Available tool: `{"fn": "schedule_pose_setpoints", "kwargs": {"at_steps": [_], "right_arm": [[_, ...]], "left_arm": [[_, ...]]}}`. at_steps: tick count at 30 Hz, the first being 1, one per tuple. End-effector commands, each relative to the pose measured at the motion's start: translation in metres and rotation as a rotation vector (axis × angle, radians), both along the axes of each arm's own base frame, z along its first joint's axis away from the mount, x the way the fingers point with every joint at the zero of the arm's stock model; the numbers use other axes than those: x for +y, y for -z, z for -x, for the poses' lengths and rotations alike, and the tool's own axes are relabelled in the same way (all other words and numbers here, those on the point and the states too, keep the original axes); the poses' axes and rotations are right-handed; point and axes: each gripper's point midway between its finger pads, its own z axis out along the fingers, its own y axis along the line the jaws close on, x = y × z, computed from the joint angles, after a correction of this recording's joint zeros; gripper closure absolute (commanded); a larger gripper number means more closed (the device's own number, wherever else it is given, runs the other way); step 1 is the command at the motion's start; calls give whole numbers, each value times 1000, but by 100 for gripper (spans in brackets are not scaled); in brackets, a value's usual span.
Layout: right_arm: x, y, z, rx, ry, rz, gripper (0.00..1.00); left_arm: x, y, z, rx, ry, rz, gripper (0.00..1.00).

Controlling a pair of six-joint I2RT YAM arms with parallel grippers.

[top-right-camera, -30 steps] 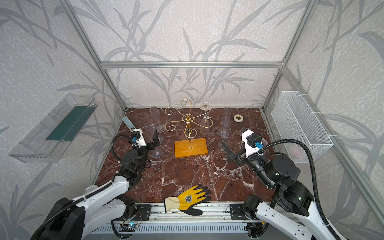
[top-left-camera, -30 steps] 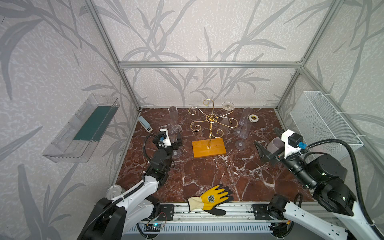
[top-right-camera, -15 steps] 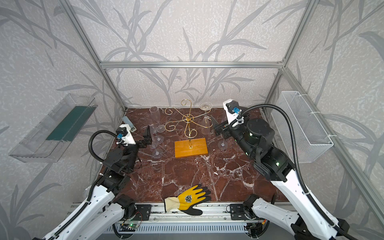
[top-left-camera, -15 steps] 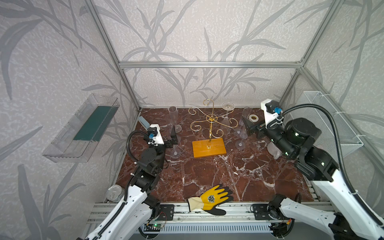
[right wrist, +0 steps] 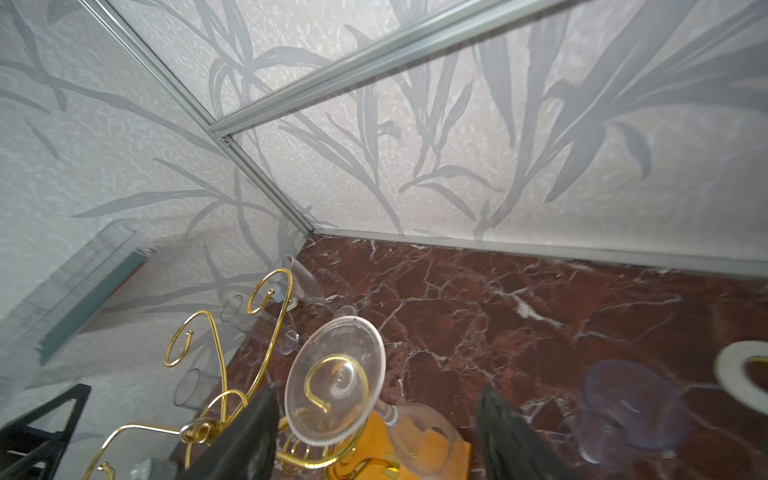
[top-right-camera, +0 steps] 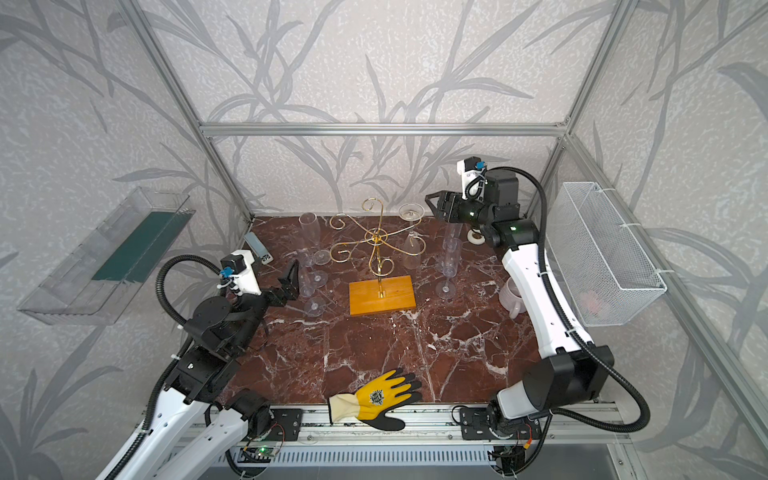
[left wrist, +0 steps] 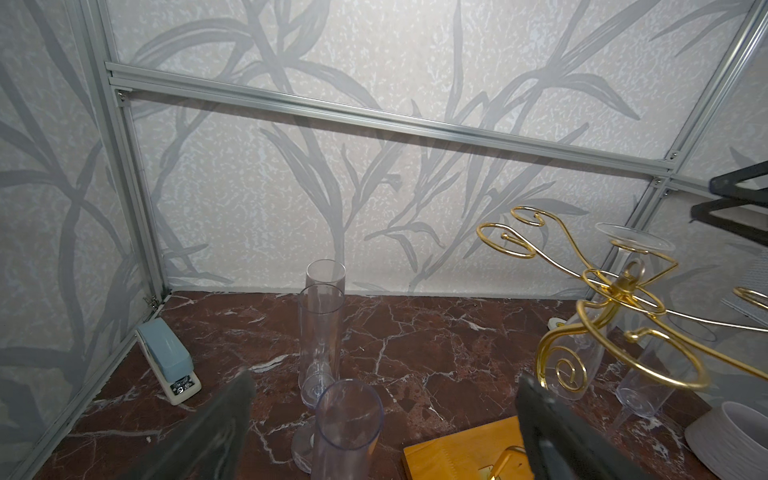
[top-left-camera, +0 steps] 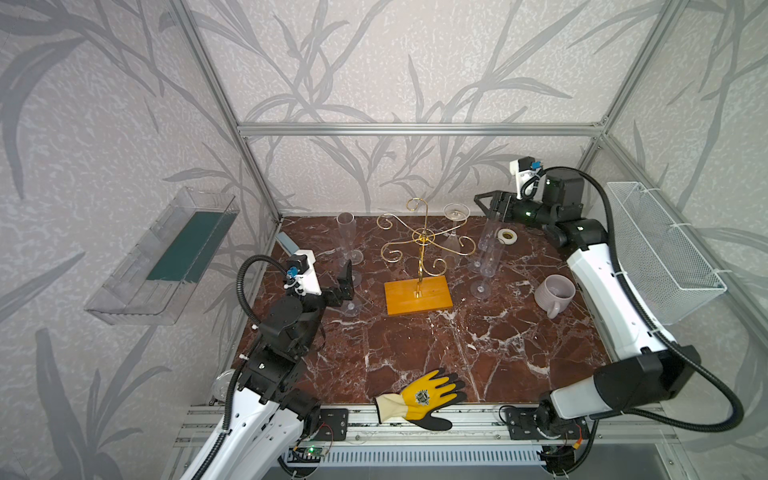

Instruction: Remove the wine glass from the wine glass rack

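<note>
In both top views the wine glass rack stands centre frame, slightly above the middle, on the marble tabletop: gold wire arms over an orange base. The wine glass hangs upside down on the rack's upper-right arm, foot up and bowl down. In the right wrist view its round foot sits over a gold spiral at lower centre, with the bowl to the lower right of it. The right gripper is up and right of the rack in both top views, raised level with the glass foot, pointing left and just beside it. Its fingers stand apart, one on each side of the foot. The finger on the left of that frame is nearly at the foot's edge, contact can't be told; the other is clear of it, so nothing is clamped. The left gripper is low and left of the rack, among the clear flutes. Its prongs are spread wide in the left wrist view, and the nearest flute stands between them at bottom centre, untouched. A second flute group is right of the rack. Also on the tabletop: white tape roll upper right, grey mug at right, blue stapler by the left wall. A yellow glove lies at the bottom edge, centre. A wire basket hangs on the right wall and a clear tray on the left wall.
</note>
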Motion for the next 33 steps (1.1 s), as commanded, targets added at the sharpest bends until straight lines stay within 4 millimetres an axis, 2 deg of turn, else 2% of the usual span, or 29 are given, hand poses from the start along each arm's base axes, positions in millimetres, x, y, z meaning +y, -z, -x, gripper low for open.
{"fn": "schedule_pose_setpoints", "kwargs": {"at_steps": [1,6,16,20,33], "right_arm": [[24,-3,5,63,-143,-115,33],[33,8,-6,106,-184,-164,40],[45,9,-15,136,-246,-239,54],[48,24,-24,179,-255,-257,59],[50,32,-25,207,-258,-290,78]], "left_arm": [[-3,3,9,50,39,41,1],[-6,10,14,65,64,67,1],[-3,15,14,71,50,105,1],[-3,15,14,72,49,107,1],[-3,20,15,85,51,111,1]]}}
